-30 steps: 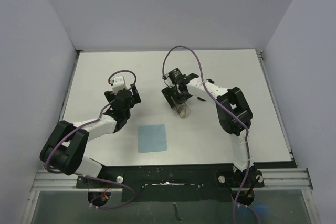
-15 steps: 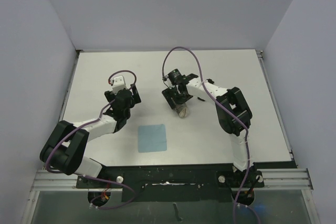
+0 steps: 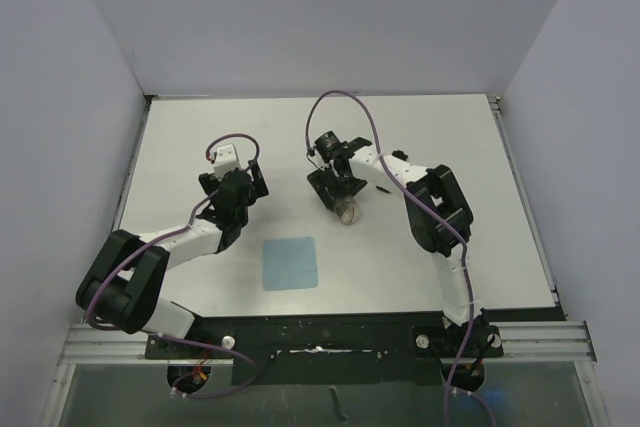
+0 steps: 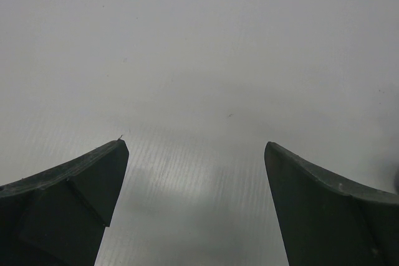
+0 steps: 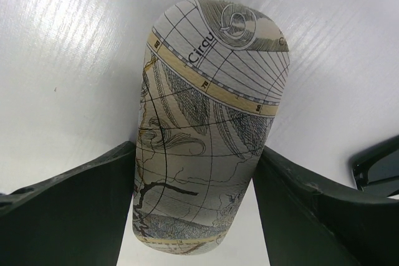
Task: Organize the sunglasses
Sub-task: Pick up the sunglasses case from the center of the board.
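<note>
On my right wrist feed the case (image 5: 206, 91) carries an old-map print, with "Circu" readable near its far end. The right gripper (image 5: 194, 151) clasps its two sides. The sunglasses (image 5: 377, 169) only peek in at the right edge; overhead they lie just right of the case. My left gripper (image 4: 194, 146) gapes, holding nothing, over the table (image 4: 199, 42).

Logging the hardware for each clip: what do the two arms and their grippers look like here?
The left arm and right arm both have white links joined by black joint housings. A thin purple cable loops along each. The left gripper and right gripper each have two matte, dark, wedge-shaped fingers.
</note>
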